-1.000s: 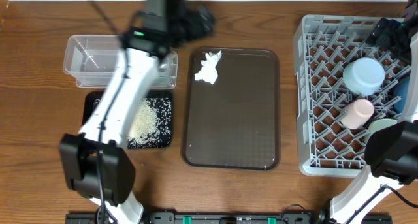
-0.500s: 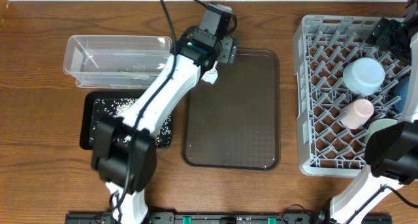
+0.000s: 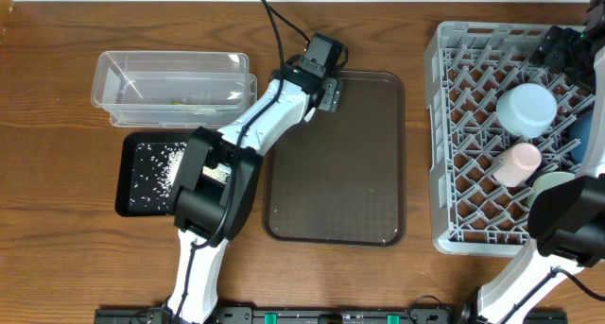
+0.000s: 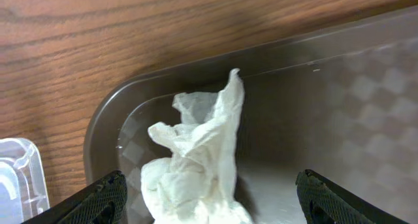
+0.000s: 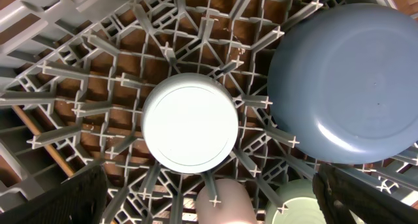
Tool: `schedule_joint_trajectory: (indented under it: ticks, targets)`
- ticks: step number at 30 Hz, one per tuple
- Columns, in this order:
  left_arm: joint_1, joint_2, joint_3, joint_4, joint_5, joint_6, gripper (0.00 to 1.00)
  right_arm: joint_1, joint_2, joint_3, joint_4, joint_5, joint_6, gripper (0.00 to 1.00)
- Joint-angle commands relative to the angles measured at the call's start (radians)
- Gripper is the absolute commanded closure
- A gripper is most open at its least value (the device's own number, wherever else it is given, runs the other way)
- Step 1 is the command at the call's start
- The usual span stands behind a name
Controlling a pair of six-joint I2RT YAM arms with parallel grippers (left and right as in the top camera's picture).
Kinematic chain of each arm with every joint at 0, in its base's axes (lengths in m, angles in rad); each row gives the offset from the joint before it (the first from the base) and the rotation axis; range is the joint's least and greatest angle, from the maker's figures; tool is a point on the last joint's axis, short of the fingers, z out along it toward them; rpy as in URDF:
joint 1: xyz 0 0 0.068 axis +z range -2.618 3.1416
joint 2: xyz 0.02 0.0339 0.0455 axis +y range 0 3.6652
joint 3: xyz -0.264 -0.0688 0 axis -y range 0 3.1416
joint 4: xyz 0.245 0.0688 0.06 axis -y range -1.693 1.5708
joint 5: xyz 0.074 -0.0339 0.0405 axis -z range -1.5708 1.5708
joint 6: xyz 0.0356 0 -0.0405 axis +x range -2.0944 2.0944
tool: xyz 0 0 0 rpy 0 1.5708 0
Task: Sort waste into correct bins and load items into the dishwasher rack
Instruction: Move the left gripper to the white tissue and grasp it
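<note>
Over the tray (image 3: 350,173) corner, the left jaws, swung from the tub (image 3: 170,74), are hanging open; only the wrist view is showing the tissue (image 4: 196,165). Right jaws are gaping too.

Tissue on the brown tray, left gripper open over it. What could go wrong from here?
1. The tissue sits in the corner of the brown tray; one finger of the open left gripper hangs about over the rim and may land on it.
2. Only its thin upright flap may get pinched and slip out.
3. The clear tub and black tray lie side by side; a loose release could hit the wrong one.
</note>
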State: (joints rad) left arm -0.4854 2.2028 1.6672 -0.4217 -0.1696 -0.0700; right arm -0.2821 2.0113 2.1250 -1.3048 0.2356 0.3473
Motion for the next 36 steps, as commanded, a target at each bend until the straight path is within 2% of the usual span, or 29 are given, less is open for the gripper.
schedule_joint_trajectory:
  ticks: [1,4,9,25,29,33,36]
  targets:
    - [0.003,0.020,0.005,0.001,-0.068,0.013,0.15,-0.006,0.005,0.001,0.000,0.003,-0.012,0.01]
    - [0.003,0.032,0.005,0.000,-0.064,-0.002,0.16,-0.004,0.005,0.001,0.001,0.000,-0.012,0.01]
    - [0.003,0.040,0.005,-0.026,-0.041,-0.041,0.30,-0.006,0.005,0.001,0.003,0.000,-0.012,0.01]
    - [0.006,0.042,-0.028,-0.040,-0.041,-0.063,0.33,-0.005,0.005,0.001,0.003,0.000,-0.012,0.01]
    - [0.006,0.042,-0.028,-0.033,-0.041,-0.063,0.50,-0.006,0.005,0.001,0.003,0.000,-0.012,0.01]
    - [0.006,0.042,-0.029,-0.034,-0.040,-0.064,0.52,-0.006,0.005,0.001,0.003,0.000,-0.012,0.01]
    - [0.006,0.042,-0.029,-0.034,-0.040,-0.071,0.59,-0.006,0.005,0.001,0.003,0.000,-0.012,0.01]
